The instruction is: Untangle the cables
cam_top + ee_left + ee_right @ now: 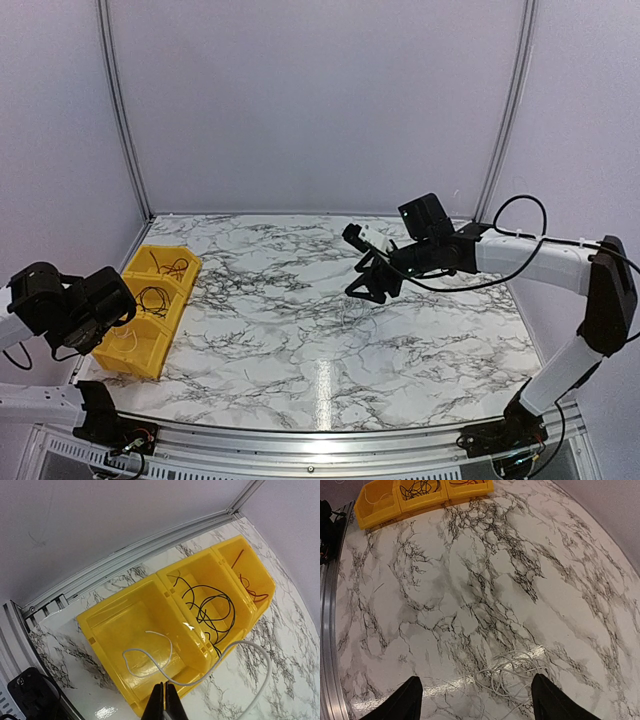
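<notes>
the marble table [300, 350] is carrying one yellow bin [95, 622] with three compartments along its left edge. the right tool [476, 681] is hanging released, jaws spread wide, directly above one loose whitish tangle [512, 672] lying on the table. the left tool [164, 689] is hovering clenched over the bin's near wall. one white wire [150, 633] is trailing out of the near compartment right past its tips, and i cannot tell whether it is pinching that wire. the middle compartment is holding black wires [210, 605], too snarled to count, and the far one is holding a few reddish wires [248, 586]. these cables are looking very light, limp and springy, so pinching a single outer loop or a free end is seeming wisest.
</notes>
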Robot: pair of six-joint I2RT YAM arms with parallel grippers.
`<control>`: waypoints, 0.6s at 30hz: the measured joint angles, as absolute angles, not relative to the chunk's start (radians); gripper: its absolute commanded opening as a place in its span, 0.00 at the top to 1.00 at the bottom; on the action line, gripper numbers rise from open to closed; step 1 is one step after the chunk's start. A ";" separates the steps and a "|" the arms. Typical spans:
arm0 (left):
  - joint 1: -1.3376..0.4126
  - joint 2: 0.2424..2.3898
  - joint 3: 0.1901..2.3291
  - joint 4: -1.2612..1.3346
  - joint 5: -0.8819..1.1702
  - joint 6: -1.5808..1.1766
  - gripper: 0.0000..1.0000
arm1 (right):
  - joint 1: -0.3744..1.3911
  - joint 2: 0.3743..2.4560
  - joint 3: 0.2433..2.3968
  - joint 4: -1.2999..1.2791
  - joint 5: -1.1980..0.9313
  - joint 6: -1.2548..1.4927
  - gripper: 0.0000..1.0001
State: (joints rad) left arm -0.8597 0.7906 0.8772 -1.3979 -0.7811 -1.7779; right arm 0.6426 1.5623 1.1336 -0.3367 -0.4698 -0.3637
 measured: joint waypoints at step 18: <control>-0.604 0.814 0.676 -1.157 -0.767 -1.618 0.79 | 0.643 1.515 1.093 -0.347 -0.468 -0.374 0.25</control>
